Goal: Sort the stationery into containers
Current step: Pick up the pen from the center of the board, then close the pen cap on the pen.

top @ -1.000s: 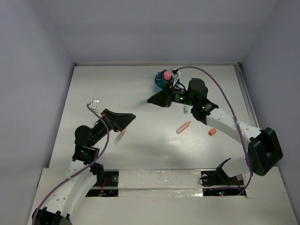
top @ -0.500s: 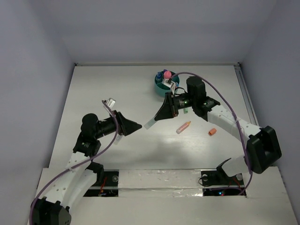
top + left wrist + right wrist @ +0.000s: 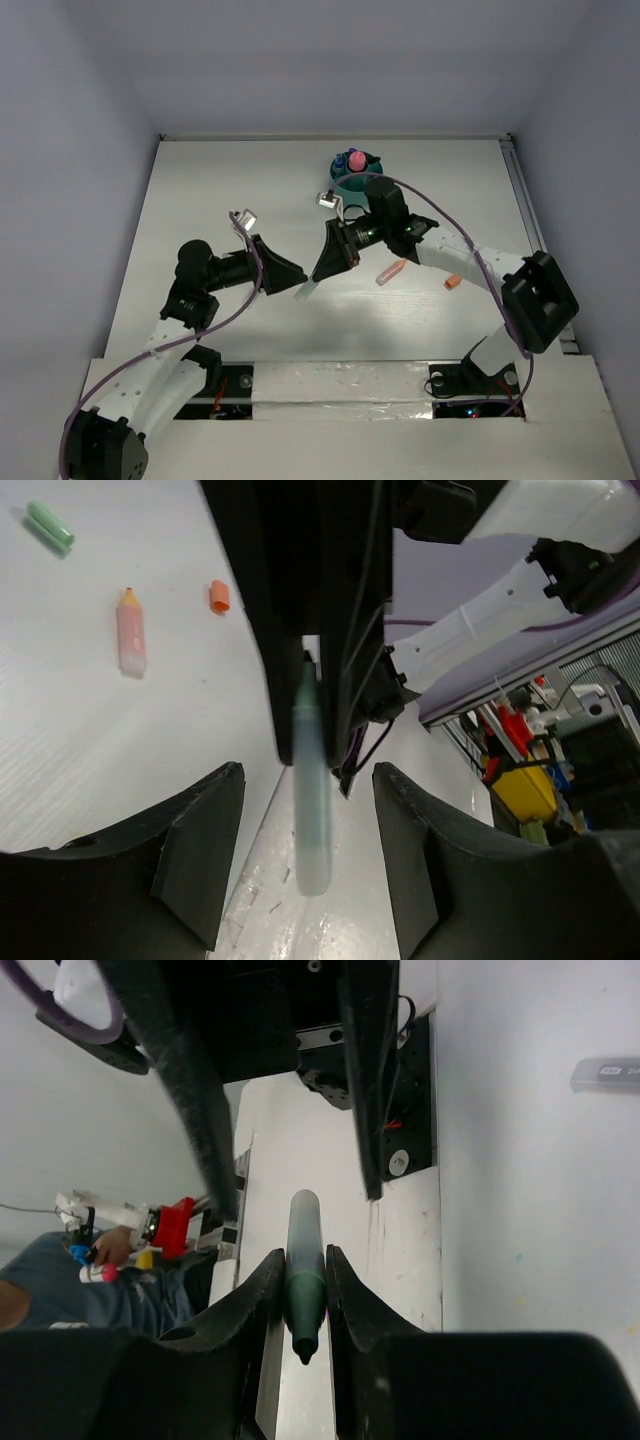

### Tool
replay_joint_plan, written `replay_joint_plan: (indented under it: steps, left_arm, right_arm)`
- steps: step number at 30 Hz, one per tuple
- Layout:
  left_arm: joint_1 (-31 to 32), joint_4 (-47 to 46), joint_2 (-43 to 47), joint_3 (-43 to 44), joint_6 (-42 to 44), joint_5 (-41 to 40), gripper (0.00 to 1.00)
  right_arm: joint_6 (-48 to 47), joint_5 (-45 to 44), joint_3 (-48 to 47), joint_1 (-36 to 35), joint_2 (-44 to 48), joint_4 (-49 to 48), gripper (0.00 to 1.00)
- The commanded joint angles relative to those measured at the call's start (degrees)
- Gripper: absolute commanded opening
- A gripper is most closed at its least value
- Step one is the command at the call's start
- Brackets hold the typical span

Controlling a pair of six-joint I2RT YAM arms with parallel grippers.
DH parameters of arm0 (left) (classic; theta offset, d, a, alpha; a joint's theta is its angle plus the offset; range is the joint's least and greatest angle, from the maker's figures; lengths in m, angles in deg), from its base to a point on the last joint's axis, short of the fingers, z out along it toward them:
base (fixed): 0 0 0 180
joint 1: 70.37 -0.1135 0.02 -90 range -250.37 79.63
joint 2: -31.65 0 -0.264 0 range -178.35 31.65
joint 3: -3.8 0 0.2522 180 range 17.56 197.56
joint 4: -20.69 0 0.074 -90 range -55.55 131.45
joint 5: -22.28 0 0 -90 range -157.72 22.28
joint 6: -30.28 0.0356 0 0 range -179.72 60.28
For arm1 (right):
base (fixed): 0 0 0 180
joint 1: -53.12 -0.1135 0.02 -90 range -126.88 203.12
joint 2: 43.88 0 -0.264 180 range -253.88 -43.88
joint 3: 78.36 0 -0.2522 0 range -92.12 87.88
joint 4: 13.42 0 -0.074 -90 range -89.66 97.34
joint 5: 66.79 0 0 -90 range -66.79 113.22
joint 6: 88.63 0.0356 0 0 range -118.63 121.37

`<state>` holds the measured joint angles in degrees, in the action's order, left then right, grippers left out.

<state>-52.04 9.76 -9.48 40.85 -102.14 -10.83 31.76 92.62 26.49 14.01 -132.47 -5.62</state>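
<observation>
Green and thin, the pen (image 3: 304,1225) is pinched in my right gripper (image 3: 303,1275) over the middle of the table (image 3: 200,200). My left gripper (image 3: 310,770) stands open around it. Some things sit in the teal organiser (image 3: 345,184) by the far edge. The highlighter (image 3: 391,271) and orange cap (image 3: 453,282) are not sorted yet.

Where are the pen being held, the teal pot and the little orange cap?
green pen (image 3: 305,1260), right wrist view, mid-barrel
teal organiser (image 3: 338,180), top view, left rim
orange cap (image 3: 453,283), top view, its middle
</observation>
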Motion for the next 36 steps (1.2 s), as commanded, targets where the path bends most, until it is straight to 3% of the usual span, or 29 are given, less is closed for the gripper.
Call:
replay_joint_plan:
  steps: [1, 9, 14, 19, 22, 26, 27, 29, 30, 33, 36]
  left_arm:
    - [1.4, -3.6, 0.2, 0.8, 0.5, 4.3, 0.50]
    - [1.9, 5.5, -1.5, 3.4, 7.3, 4.2, 0.46]
    - [1.9, 5.0, -2.4, 3.6, 7.4, 5.0, 0.40]
    - [2.4, 3.9, -3.2, 3.3, 6.8, 5.2, 0.23]
    - [2.4, 3.9, -4.0, 3.2, 6.5, 5.2, 0.05]
    - [2.4, 4.2, -4.0, 3.2, 6.6, 5.2, 0.00]
    - [2.4, 5.2, -3.8, 3.3, 7.1, 4.2, 0.00]
    - [2.4, 7.3, -3.4, 4.3, 8.4, 2.4, 0.00]
    - [2.4, 9.4, -3.3, 4.7, 9.0, 0.2, 0.00]
    - [2.4, 10.2, -2.7, 5.0, 9.5, -4.6, 0.00]
    - [2.4, 8.5, -2.1, 4.3, 7.2, -8.1, 0.00]
  right_arm:
    - [-0.3, -0.1, -3.9, -1.1, -1.6, -1.9, 0.00]
    - [-1.7, -0.8, -5.9, -1.6, -1.9, -0.8, 0.00]
    - [-1.9, -0.9, -7.1, -1.6, -2.0, -0.4, 0.00]
    - [-1.7, -0.4, -7.7, -1.6, -4.2, -0.2, 0.00]
    - [-2.3, -1.2, -8.0, -2.2, -4.8, -0.2, 0.00]
    - [-2.4, -2.5, -9.2, -2.2, -5.9, 0.1, 0.01]
    - [-3.3, -2.9, -9.5, -2.2, -6.0, 0.9, 0.19]
    - [-4.5, -5.7, -9.1, -2.2, -4.5, 0.8, 0.42]
    - [-5.0, -7.5, -8.7, -2.2, -3.4, 0.9, 0.64]
    - [-6.0, -16.0, -6.0, -1.2, 1.9, 0.4, 0.95]
    - [-4.8, -24.7, -1.9, 2.5, 9.0, -3.0, 1.00]
